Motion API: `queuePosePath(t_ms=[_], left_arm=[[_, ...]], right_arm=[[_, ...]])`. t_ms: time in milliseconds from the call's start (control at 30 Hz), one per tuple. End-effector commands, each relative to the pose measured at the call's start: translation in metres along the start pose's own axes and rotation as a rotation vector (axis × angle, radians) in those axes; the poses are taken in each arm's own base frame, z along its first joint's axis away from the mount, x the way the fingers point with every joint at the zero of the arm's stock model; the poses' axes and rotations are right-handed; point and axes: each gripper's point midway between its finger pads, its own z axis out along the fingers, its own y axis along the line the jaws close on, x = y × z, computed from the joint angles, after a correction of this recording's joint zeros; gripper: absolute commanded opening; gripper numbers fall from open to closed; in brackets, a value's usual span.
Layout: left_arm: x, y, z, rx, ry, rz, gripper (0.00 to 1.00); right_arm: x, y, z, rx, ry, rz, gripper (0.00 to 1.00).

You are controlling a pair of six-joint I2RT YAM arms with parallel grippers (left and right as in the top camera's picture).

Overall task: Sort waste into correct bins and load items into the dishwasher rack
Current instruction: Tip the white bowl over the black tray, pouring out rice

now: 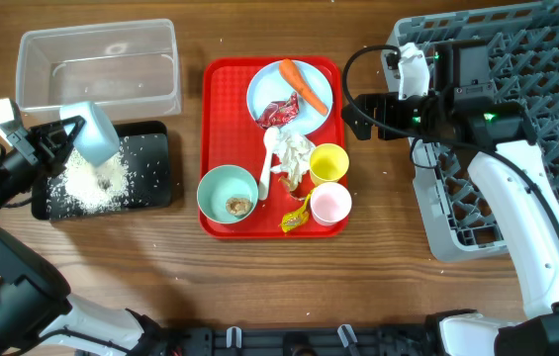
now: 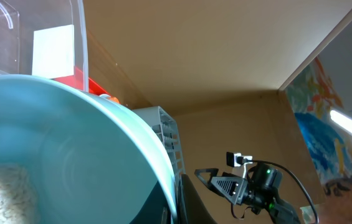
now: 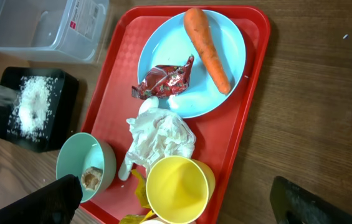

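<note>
Nearest edge of the red tray [image 1: 234, 119]: yellow wrapper [image 1: 295, 218] lying just beside the pink cup [image 1: 330, 204], and the second bowl [image 1: 222, 190] upright with the brown lump [image 1: 237, 206] inside. None of these sorted or loaded. A little further out, on the left of the desk [image 1: 388, 277], the black tray [image 1: 150, 168] carries a white heap of rice [image 1: 89, 183]. The left claw [image 1: 73, 136] is clenched on the rim of the tilted bowl [image 1: 93, 127], mouth angled down over that heap. The left wrist view shows some grains clinging inside the bowl, so the rice dump reads as mostly done, not finished. Mid-tray: yellow cup [image 1: 327, 162] upright, crumpled tissue [image 1: 294, 153] touching it, white spoon [image 1: 267, 163] alongside the tissue. The right claw [image 1: 348, 117] hovers between red tray and rack, fingers spread wide, holding nothing. Further back, the plate [image 1: 269, 89] bears the red wrapper [image 1: 281, 109] and the carrot [image 1: 302, 86]. Far left, the clear tub [image 1: 101, 74] has nothing in it. The dishwasher rack [image 1: 546, 89] on the right shows only bare pegs where visible; the arm hides part of it. Judgement: early stage. One waste item nearly binned; carrot, lump, tissue and both wrappers remain, and all six dishes await loading.
</note>
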Motion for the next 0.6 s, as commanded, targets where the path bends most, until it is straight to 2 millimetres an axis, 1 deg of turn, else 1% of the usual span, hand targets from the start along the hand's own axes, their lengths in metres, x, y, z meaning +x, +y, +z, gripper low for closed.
queuePosePath(t_ms=[0,167,200,233,267,300,333,367,400,567], left_arm=[[0.0,-0.002,-0.001,0.032,-0.01,-0.012,0.04],[0.0,-0.003,-0.001,0.032,-0.01,-0.023,0.04],[0.006,-0.004,-0.001,0.032,-0.009,-0.094,0.04],[0.009,-0.004,-0.001,0.029,-0.008,-0.075,0.04],[0.013,0.011,-0.002,-0.056,0.014,-0.059,0.04],[0.014,0.013,-0.002,-0.069,0.017,-0.072,0.04],[0.014,0.011,-0.002,-0.06,0.013,-0.129,0.04],[0.013,0.001,-0.002,-0.006,0.0,-0.138,0.04],[0.011,0.002,-0.002,-0.008,0.0,-0.113,0.04],[0.011,0.001,-0.001,-0.008,0.002,-0.144,0.04]], right_arm=[[-0.005,0.001,-0.001,0.003,-0.005,0.008,0.99],[-0.005,0.001,-0.001,0.003,-0.005,0.011,0.99],[-0.005,0.001,-0.001,0.003,-0.005,0.015,0.99],[-0.005,0.001,-0.001,0.003,-0.005,0.015,0.99],[-0.004,0.001,0.0,0.003,0.0,0.018,0.99],[-0.003,0.001,0.0,0.003,0.001,0.018,0.99],[-0.004,0.001,0.0,0.003,0.0,0.017,0.99],[-0.004,0.001,0.0,0.003,-0.002,0.016,0.99],[-0.004,0.001,0.0,0.003,-0.001,0.017,0.99],[-0.003,0.001,0.0,0.003,0.002,0.018,0.99]])
